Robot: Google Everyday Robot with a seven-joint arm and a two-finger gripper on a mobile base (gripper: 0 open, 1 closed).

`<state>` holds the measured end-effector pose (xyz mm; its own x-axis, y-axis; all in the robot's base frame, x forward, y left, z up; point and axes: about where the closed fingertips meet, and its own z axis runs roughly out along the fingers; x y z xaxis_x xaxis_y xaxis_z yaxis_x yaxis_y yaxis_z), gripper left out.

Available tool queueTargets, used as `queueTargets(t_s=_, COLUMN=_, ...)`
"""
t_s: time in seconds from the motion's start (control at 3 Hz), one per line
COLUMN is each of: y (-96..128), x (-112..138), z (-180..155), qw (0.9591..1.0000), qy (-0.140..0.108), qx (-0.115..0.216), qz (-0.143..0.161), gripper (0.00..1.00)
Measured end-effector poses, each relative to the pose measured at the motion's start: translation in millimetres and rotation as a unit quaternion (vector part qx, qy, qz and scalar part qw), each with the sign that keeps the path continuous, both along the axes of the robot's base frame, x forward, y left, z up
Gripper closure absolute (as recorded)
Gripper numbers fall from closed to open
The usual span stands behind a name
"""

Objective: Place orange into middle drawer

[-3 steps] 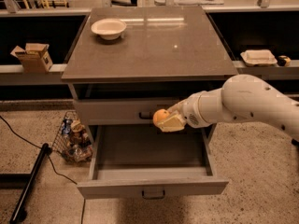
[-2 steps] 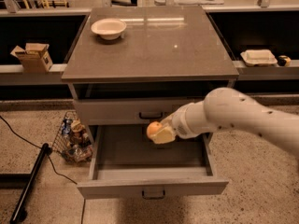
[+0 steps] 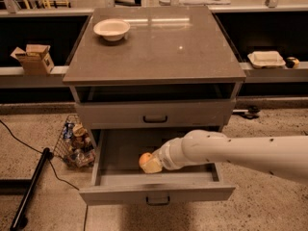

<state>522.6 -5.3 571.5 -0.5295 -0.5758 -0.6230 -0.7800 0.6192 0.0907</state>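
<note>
The middle drawer (image 3: 120, 179) is pulled open below the cabinet top, showing its plain grey tray; its loop handle (image 3: 158, 201) is centred on the front. My white arm reaches in from the right, and my gripper (image 3: 150, 164) is inside the drawer, low over the tray floor. It is shut on the orange (image 3: 145, 160), a small round fruit that shows at the gripper's left end. Whether the orange touches the drawer floor I cannot tell.
A closed drawer front with a dark handle (image 3: 155, 119) sits above the open one. A white bowl (image 3: 111, 29) stands on the cabinet top. A wire basket of items (image 3: 75, 142) stands on the floor at left, by a black cable and pole (image 3: 30, 189).
My gripper has carried the orange down and left, from in front of the upper drawer front into the open middle drawer.
</note>
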Motion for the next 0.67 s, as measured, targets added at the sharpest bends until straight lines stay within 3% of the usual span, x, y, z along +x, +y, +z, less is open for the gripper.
queueTargets(t_s=0.67, y=33, x=28, z=-84, qw=0.9979, qy=0.017, qx=0.056, qz=-0.030, gripper=1.00)
